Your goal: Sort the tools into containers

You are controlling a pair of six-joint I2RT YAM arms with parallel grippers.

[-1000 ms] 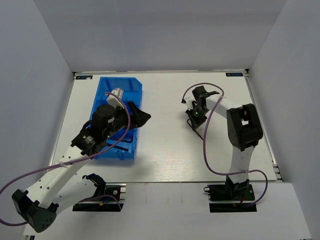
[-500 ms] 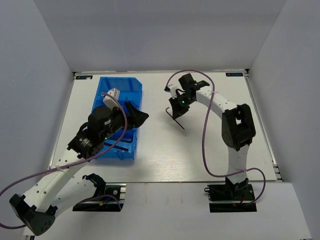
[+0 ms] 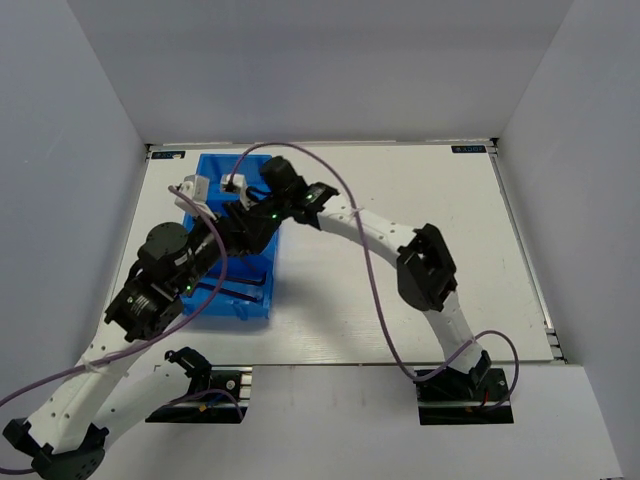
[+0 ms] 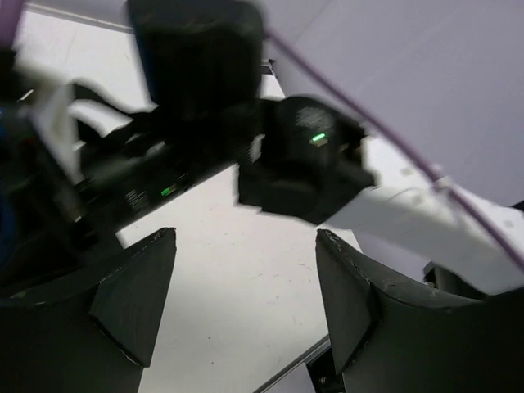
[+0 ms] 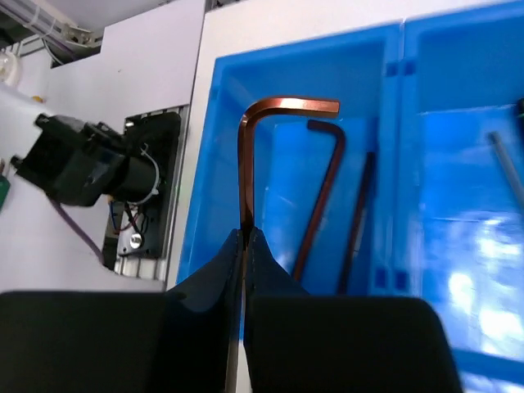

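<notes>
The blue bin (image 3: 213, 170) lies at the table's left; in the right wrist view its compartments (image 5: 372, 78) take up the middle and right. My right gripper (image 5: 246, 233) is shut on the long leg of a copper-toned L-shaped hex key (image 5: 243, 160) and holds it above the near compartment, where two dark hex keys (image 5: 321, 196) lie. In the top view the right gripper (image 3: 243, 212) reaches over the bin. My left gripper (image 4: 246, 278) is open and empty, raised above the table, facing the right arm (image 4: 303, 160); in the top view it (image 3: 228, 232) hangs over the bin's right side.
A thin tool (image 5: 508, 172) lies in the adjacent compartment. A dark hex key (image 3: 235, 290) shows in the bin's near compartment. The left arm's base and motor (image 5: 90, 168) stand beyond the table's near edge. The two arms overlap closely over the bin.
My right arm has swung from the table's right-middle leftward to over the bin, carrying the hex key. My left arm has pulled back and risen, its gripper staying open.
</notes>
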